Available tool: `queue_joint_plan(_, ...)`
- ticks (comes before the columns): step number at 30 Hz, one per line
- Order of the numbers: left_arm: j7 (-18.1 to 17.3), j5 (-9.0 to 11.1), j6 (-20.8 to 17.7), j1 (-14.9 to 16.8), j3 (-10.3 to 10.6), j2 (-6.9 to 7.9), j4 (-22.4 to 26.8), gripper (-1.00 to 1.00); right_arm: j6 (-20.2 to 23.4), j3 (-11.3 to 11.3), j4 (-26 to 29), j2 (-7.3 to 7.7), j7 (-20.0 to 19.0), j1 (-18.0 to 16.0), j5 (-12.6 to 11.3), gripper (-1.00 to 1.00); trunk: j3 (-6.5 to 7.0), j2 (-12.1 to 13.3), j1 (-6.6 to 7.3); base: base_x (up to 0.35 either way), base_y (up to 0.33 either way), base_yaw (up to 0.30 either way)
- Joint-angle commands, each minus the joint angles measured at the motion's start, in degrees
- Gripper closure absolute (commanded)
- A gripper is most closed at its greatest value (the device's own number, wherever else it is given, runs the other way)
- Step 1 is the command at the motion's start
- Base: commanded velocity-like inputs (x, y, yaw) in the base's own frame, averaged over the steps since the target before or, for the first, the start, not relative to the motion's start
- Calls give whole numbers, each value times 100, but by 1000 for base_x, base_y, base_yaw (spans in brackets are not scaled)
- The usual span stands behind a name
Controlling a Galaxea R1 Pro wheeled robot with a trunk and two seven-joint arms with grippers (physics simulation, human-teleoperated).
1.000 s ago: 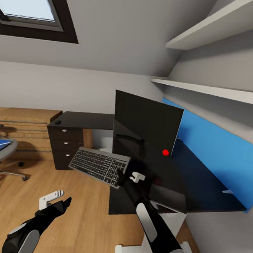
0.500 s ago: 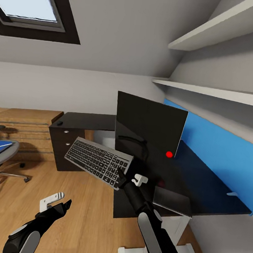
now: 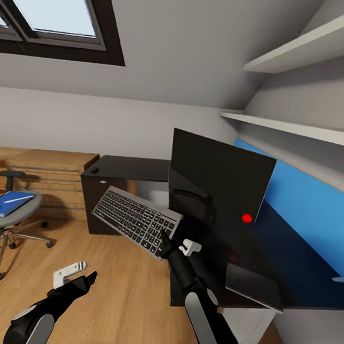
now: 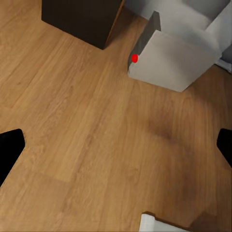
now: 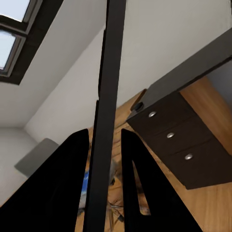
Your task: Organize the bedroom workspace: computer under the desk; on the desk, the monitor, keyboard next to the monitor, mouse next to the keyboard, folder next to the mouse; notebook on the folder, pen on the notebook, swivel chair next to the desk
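The right gripper (image 3: 166, 243) is clamped on the near edge of the keyboard (image 3: 136, 219) — a slim silver-grey slab w/ dark keys, held tilted in the air off the desk (image 3: 269, 255), just left of the monitor (image 3: 218, 179). Step in hand: keyboard placement. Next, it is to be levelled and lowered onto the desktop beside the monitor foot, apparently hidden. The left gripper (image 3: 75, 277) hangs wide apart, empty.
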State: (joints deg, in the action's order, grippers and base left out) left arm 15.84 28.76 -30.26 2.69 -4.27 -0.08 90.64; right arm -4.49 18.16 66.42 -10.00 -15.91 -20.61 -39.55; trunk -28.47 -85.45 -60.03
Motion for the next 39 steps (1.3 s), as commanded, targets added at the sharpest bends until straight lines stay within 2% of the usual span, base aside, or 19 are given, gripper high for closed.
queue_joint_plan(1, 42, 64, -20, 4, -2, -1, 6, -100, -15, 7, -2, 0, -17, -4, -62, 100, -4, -3, -1, 153, 290, 46)
queue_joint_plan(31, 51, 51, 2, 4, -10, -1, 6, -100, -17, -12, 4, 0, -18, -4, -69, 100, 0, -3, -1, 182, 302, 4)
queue_joint_plan(34, 55, 43, -3, 4, -14, -1, 4, -100, -9, -14, 26, 0, -34, -4, -211, 100, 0, -3, -1, 212, 288, 0)
queue_joint_plan(35, 56, 43, -3, 4, -16, 1, 5, -100, -12, -14, 30, 0, -31, -4, -338, 100, 0, -3, -1, 221, 279, 0)
queue_joint_plan(36, 58, 43, -5, 4, -19, 4, 5, -100, -11, -14, 33, 0, -29, -4, -588, 100, 0, -3, -1, 228, 275, 0)
queue_joint_plan(39, 59, 43, -3, 4, -20, 7, 6, -100, -13, -20, 36, 0, -16, -4, -1122, 100, 0, -3, -1, 232, 272, 0)
